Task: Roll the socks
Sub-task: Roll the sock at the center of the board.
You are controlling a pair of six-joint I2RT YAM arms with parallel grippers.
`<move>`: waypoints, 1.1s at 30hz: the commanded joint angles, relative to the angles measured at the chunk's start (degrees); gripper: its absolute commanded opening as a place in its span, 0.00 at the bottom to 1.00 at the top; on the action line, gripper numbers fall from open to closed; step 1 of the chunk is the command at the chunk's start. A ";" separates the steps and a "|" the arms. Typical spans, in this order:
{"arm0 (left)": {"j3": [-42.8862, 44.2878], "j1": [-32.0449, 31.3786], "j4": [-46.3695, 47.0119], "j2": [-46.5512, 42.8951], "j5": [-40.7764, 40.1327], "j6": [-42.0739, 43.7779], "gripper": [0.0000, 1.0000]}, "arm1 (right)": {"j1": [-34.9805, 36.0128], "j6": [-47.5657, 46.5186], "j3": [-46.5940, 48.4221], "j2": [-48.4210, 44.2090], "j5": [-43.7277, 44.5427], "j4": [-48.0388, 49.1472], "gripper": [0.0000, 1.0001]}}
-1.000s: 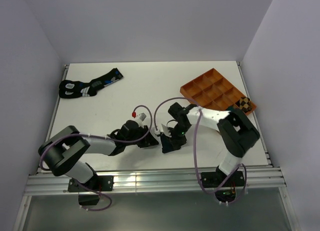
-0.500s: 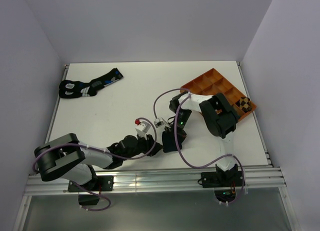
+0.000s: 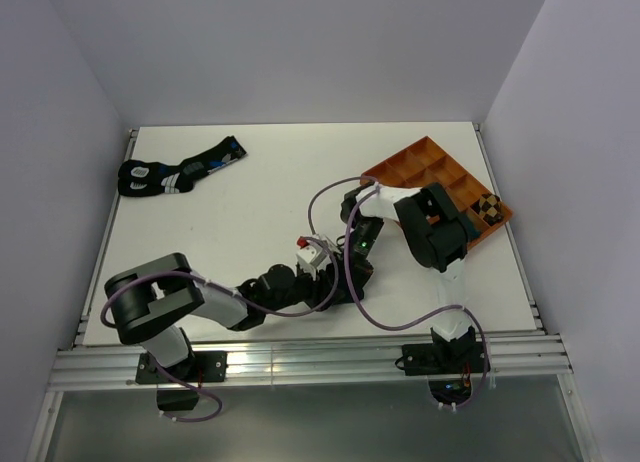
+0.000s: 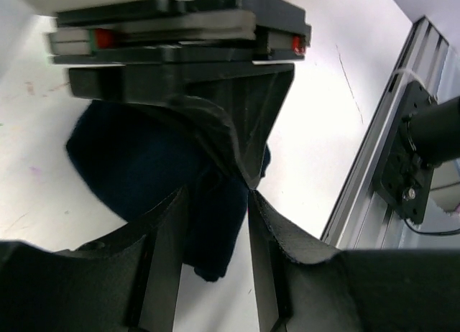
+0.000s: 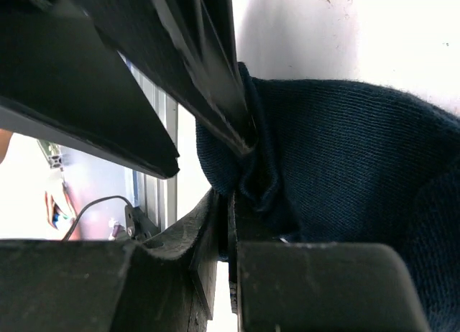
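Right wrist, ribbed knit navy sock (image 5: 345, 167), bunched fold in right hand (image 5: 241, 172)

No text, label, brand or number can be read anywhere.

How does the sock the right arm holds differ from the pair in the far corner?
The navy sock is plain and bunched, pinched by the right gripper; the black socks carry blue-white markings and lie untouched. Both are dark, on the table.
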 commanded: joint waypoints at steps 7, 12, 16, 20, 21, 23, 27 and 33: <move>1.43 -0.39 4.97 4.32 6.56 1.76 0.43 | -1.37 0.96 1.40 0.36 -0.54 -2.13 0.08; 1.16 -0.39 5.33 5.64 7.79 1.41 0.42 | -2.07 1.05 0.87 0.19 -0.62 -2.21 0.07; 1.43 -0.30 5.50 6.52 7.35 0.97 0.41 | -2.69 0.96 0.61 0.10 -0.62 -1.95 0.07; 3.09 -0.30 2.71 7.66 6.48 0.01 0.32 | -3.04 1.66 -0.18 -0.07 -0.45 -0.90 0.07; 3.53 -0.30 2.34 8.27 6.47 -0.08 0.29 | -3.04 2.01 -0.36 -0.34 -0.45 -0.55 0.07; 4.76 -0.30 0.25 8.72 6.56 -0.78 0.21 | -3.13 2.36 -1.23 -0.60 -0.27 0.42 0.08; 7.05 -0.21 -4.23 10.03 7.70 -2.54 0.04 | -3.22 6.39 -4.04 -3.58 1.04 5.25 0.22; 12.58 0.32 -14.78 12.14 9.19 -7.81 0.00 | -3.48 13.25 -9.93 -11.04 4.99 15.88 0.42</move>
